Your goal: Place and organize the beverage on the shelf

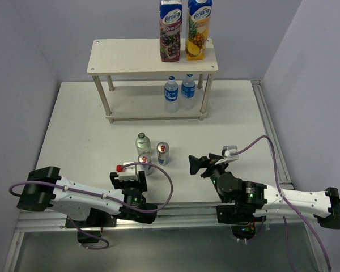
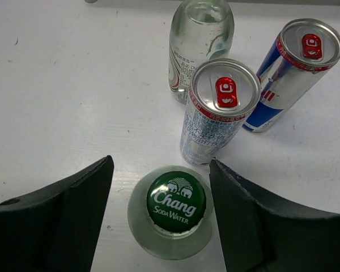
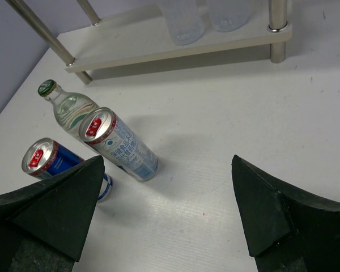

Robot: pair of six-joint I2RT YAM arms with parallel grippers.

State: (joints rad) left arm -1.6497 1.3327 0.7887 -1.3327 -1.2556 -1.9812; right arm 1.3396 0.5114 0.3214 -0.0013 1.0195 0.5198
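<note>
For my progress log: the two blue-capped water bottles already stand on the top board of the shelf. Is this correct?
No. The two blue-capped water bottles already stand on the lower board of the shelf, as the top external view shows.

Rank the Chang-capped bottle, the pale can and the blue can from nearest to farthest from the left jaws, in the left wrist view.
1. Chang-capped bottle, between the left gripper's jaws.
2. Pale can, just behind it.
3. Blue can, farther back, right.
</note>
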